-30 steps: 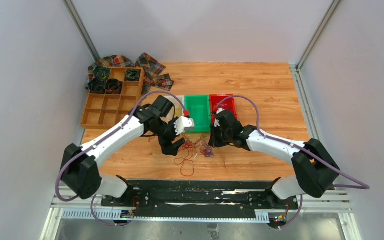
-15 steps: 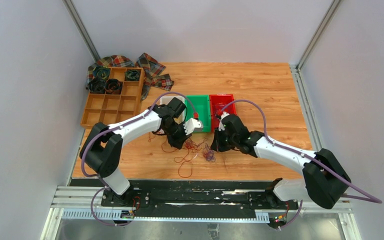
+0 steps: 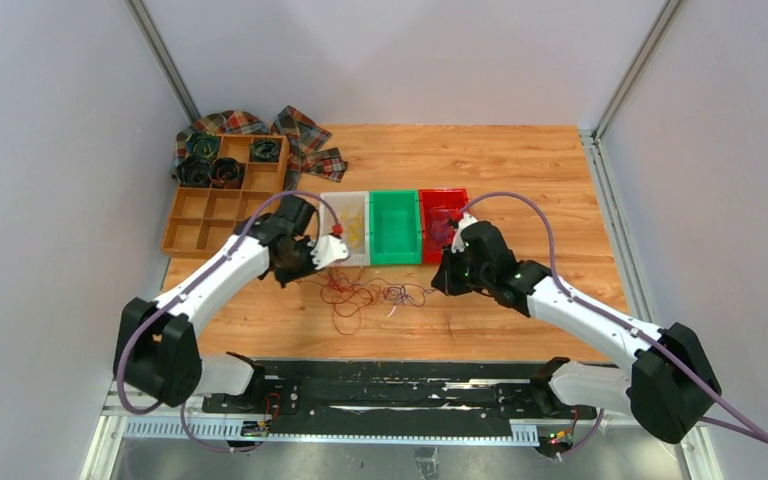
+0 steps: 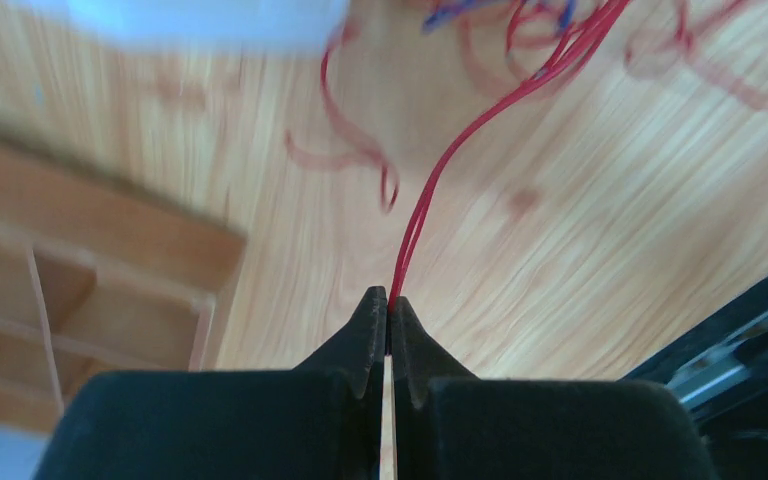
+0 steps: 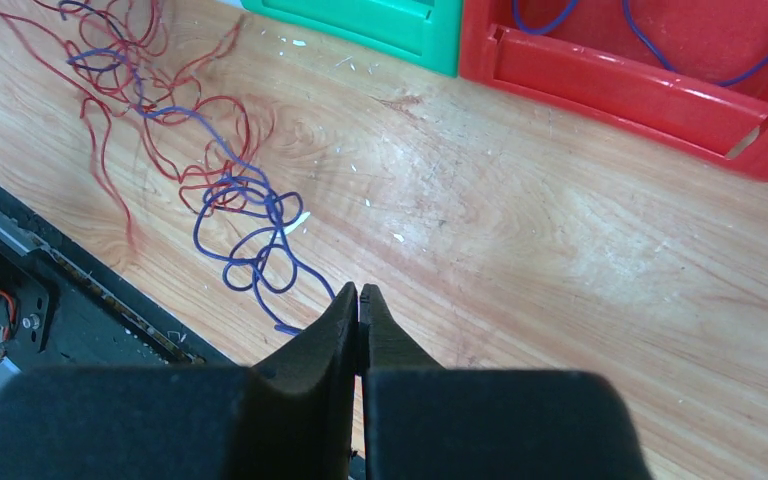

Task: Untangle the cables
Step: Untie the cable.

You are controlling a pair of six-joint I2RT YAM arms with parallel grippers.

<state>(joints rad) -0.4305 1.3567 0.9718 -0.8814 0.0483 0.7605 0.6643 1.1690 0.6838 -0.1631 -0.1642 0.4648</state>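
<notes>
The left gripper [image 4: 388,300] is clenched on a thin red strand [image 4: 430,200]. The strand is doubled where it leaves the black fingertips and is drawn taut toward the clump. The right gripper [image 5: 359,295] is likewise pressed shut. A thin purple strand [image 5: 250,225] runs up to its tips and appears to be pinched there, though the contact itself is hidden by the fingers.

The two grippers are set on opposite sides of the cables [image 3: 365,295], a loose clump of hair-fine red and purple wire loops. The clump lies between them on the light wooden table [image 3: 520,170], near its front edge. This hold is judged to be chosen so that one colour is pulled leftward and the other rightward, drawing the loops out of each other rather than tightening them.

Two grippers are counted, with one strand at each. The wires in the clump cannot be counted. Just behind the clump three shallow plastic bins are lined up side by side: one clear bin [image 3: 348,215], one green bin [image 3: 394,228] and one red bin [image 5: 640,95]. They are presumably placed within reach for sorting freed wires, since purple wire is seen in the red one. At the far left, one brown wooden compartment tray [image 3: 210,215] holds four black coiled rolls [image 3: 227,172]. Pieces of plaid cloth [image 3: 300,130] are bunched behind and beside it.
</notes>
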